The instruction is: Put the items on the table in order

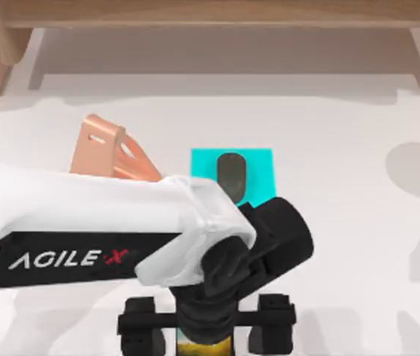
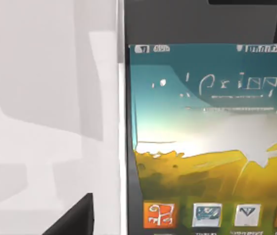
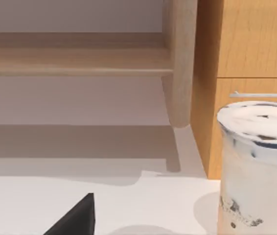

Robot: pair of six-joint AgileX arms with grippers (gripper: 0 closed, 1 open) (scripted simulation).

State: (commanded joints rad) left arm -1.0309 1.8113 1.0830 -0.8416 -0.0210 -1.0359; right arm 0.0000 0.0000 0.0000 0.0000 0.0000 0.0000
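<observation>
Left arm overhangs smartphone, stand beside mouse.

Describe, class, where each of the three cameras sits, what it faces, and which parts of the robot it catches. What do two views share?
Top view: above the table, looking down on mouse, pad, stand; left arm crosses, left gripper low.
Left wrist view: close over the phone; dark finger.
Right wrist view: faces shelf and cup; dark finger.
Shared: top and left wrist views show the phone.
</observation>
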